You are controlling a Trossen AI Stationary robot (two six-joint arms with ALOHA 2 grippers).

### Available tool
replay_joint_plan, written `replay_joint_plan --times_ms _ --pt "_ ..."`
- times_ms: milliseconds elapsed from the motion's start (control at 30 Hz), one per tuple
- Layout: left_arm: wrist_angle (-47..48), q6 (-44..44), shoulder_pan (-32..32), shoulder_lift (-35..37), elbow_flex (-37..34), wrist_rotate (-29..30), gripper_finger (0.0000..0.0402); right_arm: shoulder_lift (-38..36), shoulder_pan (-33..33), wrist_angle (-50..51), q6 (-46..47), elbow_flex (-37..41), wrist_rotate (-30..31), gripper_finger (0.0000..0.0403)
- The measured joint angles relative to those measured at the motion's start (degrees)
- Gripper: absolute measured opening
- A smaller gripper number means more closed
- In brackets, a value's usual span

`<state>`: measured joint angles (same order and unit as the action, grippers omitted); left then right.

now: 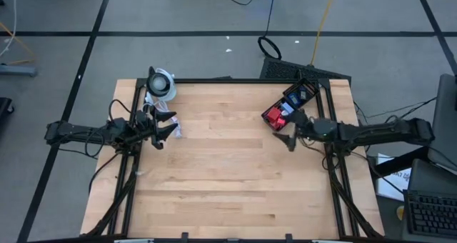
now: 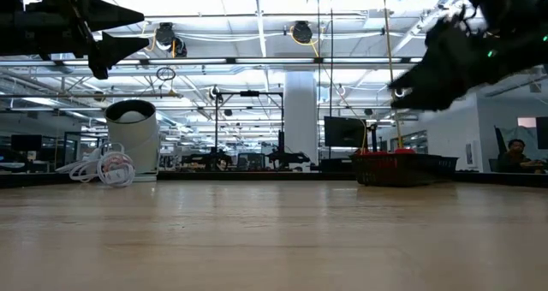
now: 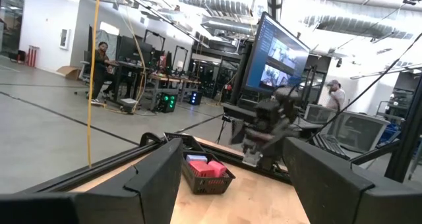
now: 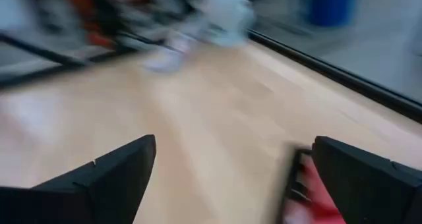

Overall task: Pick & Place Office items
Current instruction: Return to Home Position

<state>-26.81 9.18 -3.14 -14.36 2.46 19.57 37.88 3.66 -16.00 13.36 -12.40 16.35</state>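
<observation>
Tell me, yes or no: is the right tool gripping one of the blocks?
No: in the right wrist view the right tool stands open, with the wooden table and the edge of the black bin showing between its fingers.

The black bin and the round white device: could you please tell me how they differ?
The black bin is dark, low and boxy; the round white device is pale, taller and cylindrical. The bin holds red and blue blocks; the device has only a white coiled cable beside it. Both stand along the table's far edge, the bin by the right gripper, the device near the left gripper.
</observation>
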Motion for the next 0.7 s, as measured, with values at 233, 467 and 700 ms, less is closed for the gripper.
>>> replay_joint_plan --times_ms 233,467,700 --pt "-0.01 -0.01 0.00 0.01 0.00 0.02 0.0267 -15.68 -0.02 2.99 -0.90 -1.03 -18.12 0.0394" --pt "-0.01 0.00 0.00 0.00 0.00 0.00 0.0267 -29.46 0.00 16.06 -1.07 -1.03 -8.64 0.0393" --pt "-0.01 0.01 0.00 0.01 0.00 0.02 0.0267 -37.78 -0.02 22.61 -6.86 -1.03 -5.63 0.0393"
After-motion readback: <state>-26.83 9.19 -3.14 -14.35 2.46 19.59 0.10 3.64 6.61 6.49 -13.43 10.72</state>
